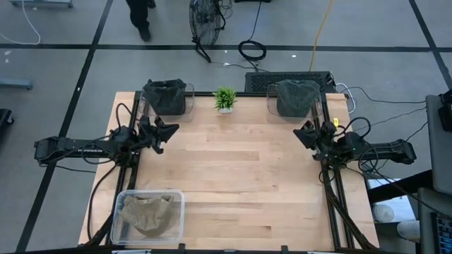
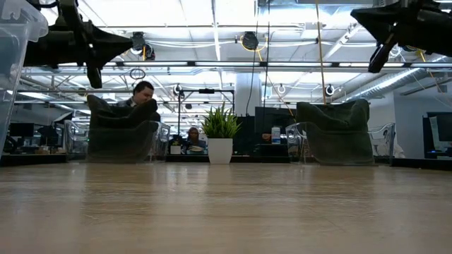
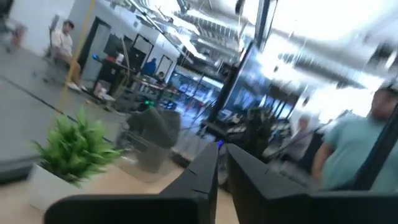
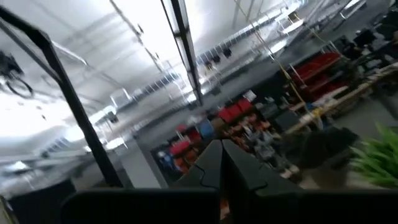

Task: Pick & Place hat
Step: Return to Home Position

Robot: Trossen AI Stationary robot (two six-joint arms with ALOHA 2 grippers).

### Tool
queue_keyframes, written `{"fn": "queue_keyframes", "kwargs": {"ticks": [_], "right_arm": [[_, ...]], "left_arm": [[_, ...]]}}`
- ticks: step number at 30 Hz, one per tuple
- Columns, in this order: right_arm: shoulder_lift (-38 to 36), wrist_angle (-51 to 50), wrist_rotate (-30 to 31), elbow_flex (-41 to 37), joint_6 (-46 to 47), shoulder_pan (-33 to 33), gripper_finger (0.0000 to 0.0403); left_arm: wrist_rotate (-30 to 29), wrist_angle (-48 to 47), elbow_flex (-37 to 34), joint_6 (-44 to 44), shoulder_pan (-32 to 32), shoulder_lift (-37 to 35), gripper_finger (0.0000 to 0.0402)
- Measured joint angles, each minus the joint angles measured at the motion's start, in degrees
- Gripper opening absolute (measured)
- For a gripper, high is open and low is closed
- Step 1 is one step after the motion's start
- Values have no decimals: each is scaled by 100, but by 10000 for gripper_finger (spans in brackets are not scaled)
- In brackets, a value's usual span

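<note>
A tan hat [image 1: 147, 214] lies crumpled in a clear box [image 1: 121, 227] at the table's near left corner. Two dark grey hats sit on clear bins at the far edge, one on the left [image 1: 166, 95] [image 2: 121, 116] and one on the right [image 1: 296, 97] [image 2: 333, 116]. My left gripper [image 1: 173, 129] [image 3: 222, 158] hangs above the table's left side, tilted slightly upward, with a narrow gap between its fingers and nothing in it. My right gripper [image 1: 304, 132] [image 4: 221, 149] hangs above the right side, shut and empty.
A small potted plant [image 1: 225, 99] [image 2: 220, 134] stands at the far edge between the two bins. A black device [image 1: 261, 81] lies behind the right bin. Bare wood [image 1: 233, 176] spans the middle. People show in the room beyond.
</note>
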Motion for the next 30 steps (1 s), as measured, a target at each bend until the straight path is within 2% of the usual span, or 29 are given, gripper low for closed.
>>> {"fn": "queue_keyframes", "kwargs": {"ticks": [4, 8, 13, 21, 30], "right_arm": [[1, -518, -1, 0, -516, 0, 0], [1, -1362, -2, -2, -1130, 0, 0], [3, -2351, -3, -2, -1150, 0, 0], [1, -2420, -5, -3, -1126, 0, 0], [1, -2418, -5, -4, -1154, 0, 0]], "left_arm": [[9, -589, 4, 790, 0, 0, 55], [19, -1654, 4, 921, 0, 4, 61], [19, -2868, 4, 967, 0, 4, 62], [17, -3530, 4, 977, 0, 4, 63], [17, -3477, 4, 535, 0, 4, 63]]}}
